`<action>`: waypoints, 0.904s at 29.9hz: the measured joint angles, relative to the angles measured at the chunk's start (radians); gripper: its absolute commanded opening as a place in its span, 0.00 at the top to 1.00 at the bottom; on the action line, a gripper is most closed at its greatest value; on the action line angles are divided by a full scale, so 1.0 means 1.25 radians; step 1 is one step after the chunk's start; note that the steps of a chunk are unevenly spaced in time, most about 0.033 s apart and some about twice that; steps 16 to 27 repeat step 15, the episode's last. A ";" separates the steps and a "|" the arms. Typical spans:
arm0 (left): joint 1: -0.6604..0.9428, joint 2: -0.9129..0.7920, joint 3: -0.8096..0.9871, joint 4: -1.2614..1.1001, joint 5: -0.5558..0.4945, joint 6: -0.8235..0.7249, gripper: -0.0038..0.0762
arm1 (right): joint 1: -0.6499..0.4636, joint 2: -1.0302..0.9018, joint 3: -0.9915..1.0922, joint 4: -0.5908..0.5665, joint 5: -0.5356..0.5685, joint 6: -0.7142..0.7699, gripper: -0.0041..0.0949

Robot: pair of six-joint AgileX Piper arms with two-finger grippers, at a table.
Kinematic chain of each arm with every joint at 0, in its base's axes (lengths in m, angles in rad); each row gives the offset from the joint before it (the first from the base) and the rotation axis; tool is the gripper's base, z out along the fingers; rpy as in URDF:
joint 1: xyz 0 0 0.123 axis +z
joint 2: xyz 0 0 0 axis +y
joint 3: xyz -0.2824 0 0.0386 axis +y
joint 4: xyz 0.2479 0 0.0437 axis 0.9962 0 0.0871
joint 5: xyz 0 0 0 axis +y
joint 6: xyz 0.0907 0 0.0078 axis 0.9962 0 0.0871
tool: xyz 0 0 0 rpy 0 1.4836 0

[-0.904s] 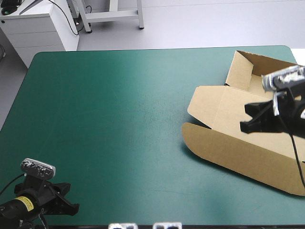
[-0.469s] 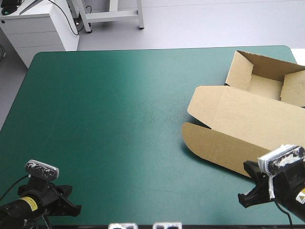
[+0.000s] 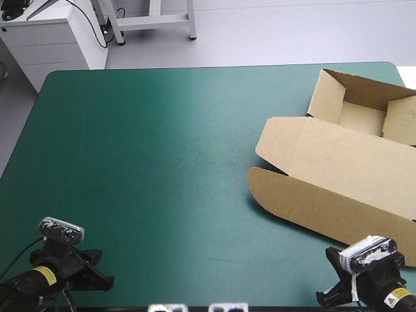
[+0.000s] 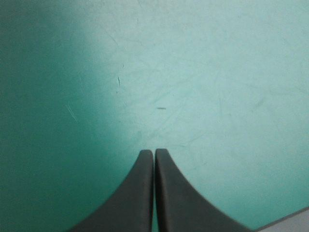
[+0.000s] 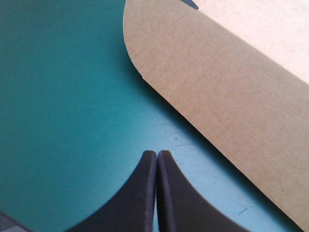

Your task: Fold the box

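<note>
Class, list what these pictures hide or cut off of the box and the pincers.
- High view: the box runs off the right edge.
- High view: the right pincer is partly cut off by the bottom edge.
- Left wrist view: only the left pincer and teal-green cover; no box.

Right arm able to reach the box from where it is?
Probably yes: the right end effector, shut, sits just short of the box, with only bare cover between.

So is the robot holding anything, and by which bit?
Nothing. The left gripper and right gripper are shut and empty over the teal-green table cover; the brown cardboard box lies apart, ahead of the right one.
</note>
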 measured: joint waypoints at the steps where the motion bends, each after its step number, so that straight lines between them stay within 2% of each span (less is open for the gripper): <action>1: 0.000 0.000 0.001 0.000 -0.012 0.000 0.96 | 0.000 -0.004 0.010 0.000 -0.003 -0.004 0.98; 7: 0.000 0.000 0.017 -0.001 -0.052 0.002 0.96 | 0.000 -0.006 0.033 -0.001 -0.005 -0.008 0.98; 27: 0.000 0.000 0.035 -0.001 -0.054 0.002 0.96 | 0.000 -0.006 0.033 -0.001 0.006 -0.008 0.98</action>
